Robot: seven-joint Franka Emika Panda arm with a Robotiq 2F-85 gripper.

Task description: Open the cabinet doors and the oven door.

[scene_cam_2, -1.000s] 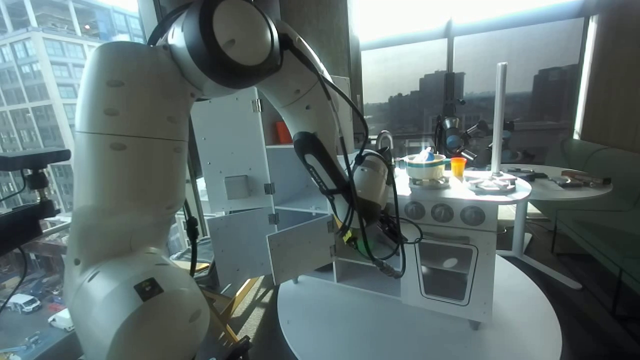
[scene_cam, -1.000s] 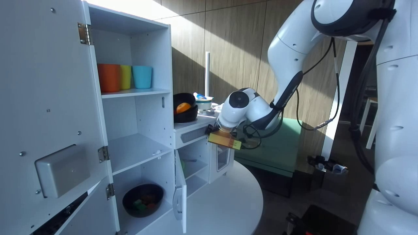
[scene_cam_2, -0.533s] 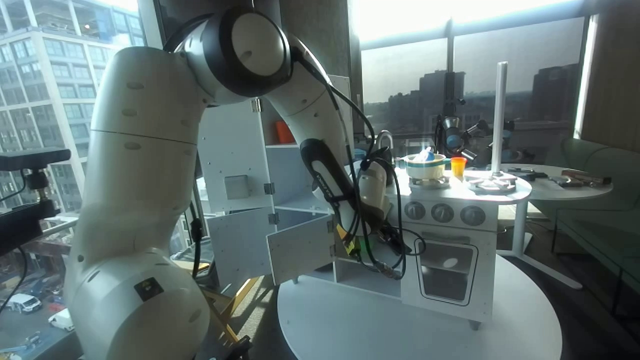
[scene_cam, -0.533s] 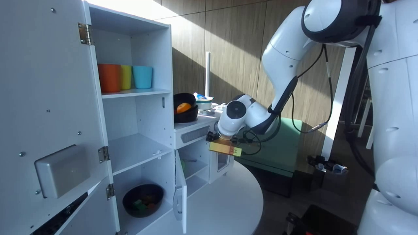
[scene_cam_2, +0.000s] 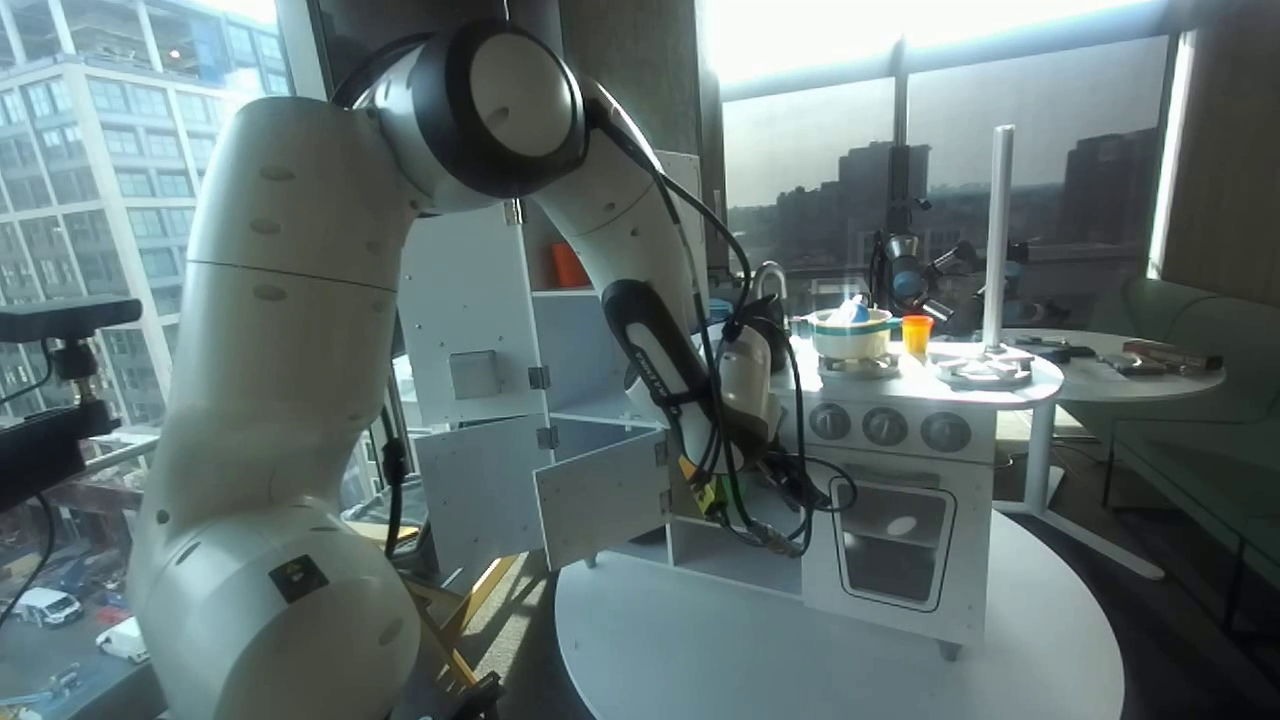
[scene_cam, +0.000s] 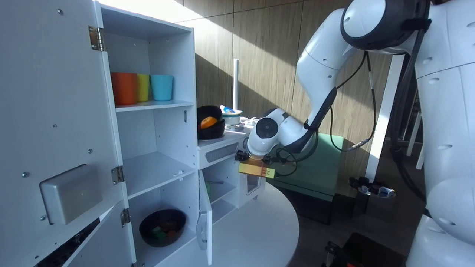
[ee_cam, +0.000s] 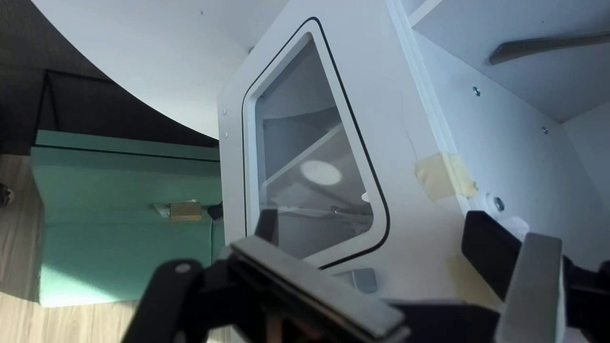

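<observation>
Gripper (ee_cam: 395,257) seen in the wrist view: its two fingers (ee_cam: 531,281) stand wide apart in front of the white, windowed oven door (ee_cam: 314,157), whose grey handle (ee_cam: 364,280) shows between them in line of sight; contact cannot be judged. In an exterior view, the arm (scene_cam: 319,74) reaches in from the right, bearing a yellow-orange box (scene_cam: 256,170) near its end. Near left, the upper cabinet door (scene_cam: 48,111), with a grey inset (scene_cam: 74,196), and the lower cabinet door (scene_cam: 105,241) are both swung out from the tall cabinet (scene_cam: 172,55), which holds orange, yellow and blue cups (scene_cam: 142,88) above and a black bowl (scene_cam: 169,215) below. Farther right, a small door (scene_cam: 206,230) of the short unit (scene_cam: 224,141) is likewise swung out. In an exterior view, the oven door appears flush beneath three knobs (scene_cam_2: 884,427), right of the arm; the fingers cannot be made out there. A cream pot (scene_cam_2: 845,343) and an orange cup (scene_cam_2: 916,335) stand side by side on the short unit.
</observation>
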